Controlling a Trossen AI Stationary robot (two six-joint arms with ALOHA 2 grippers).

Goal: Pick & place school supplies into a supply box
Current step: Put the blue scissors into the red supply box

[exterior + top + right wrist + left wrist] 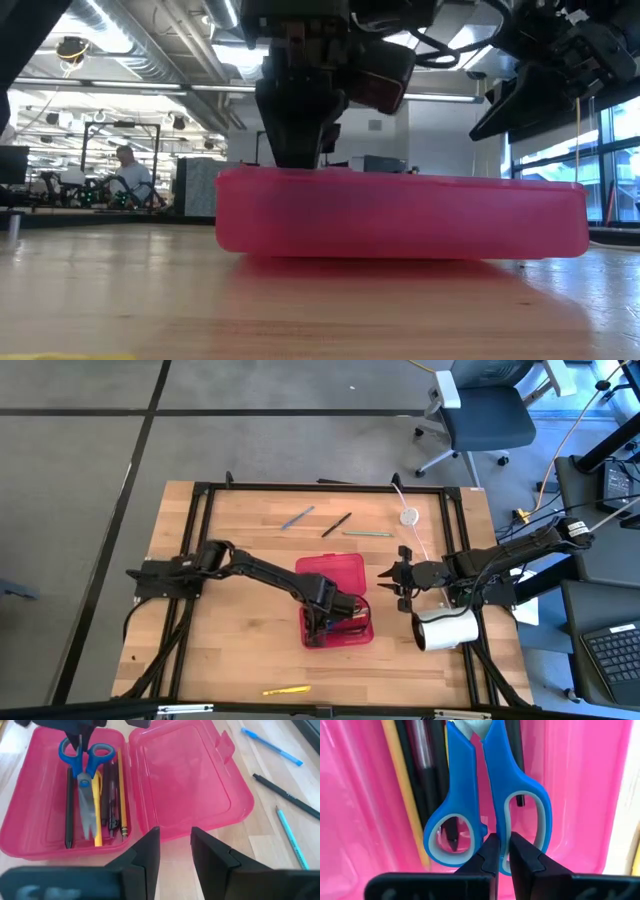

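The left gripper (502,851), pinched shut on the blue-handled scissors (485,800), hangs low-centre inside the supply box (335,585), blades running lengthwise along the pencils (107,802), while the right gripper (392,582), half open and empty, waits right of it.

Left tool (80,737) blocks the supply box (30,837) tray.

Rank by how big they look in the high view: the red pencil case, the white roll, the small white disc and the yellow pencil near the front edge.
1. red pencil case, lid open, largest by far.
2. white roll.
3. yellow pencil: long but very thin.
4. small white disc: shorter than the pencil, though its area looks similar, so ranks 3 and 4 are uncertain.
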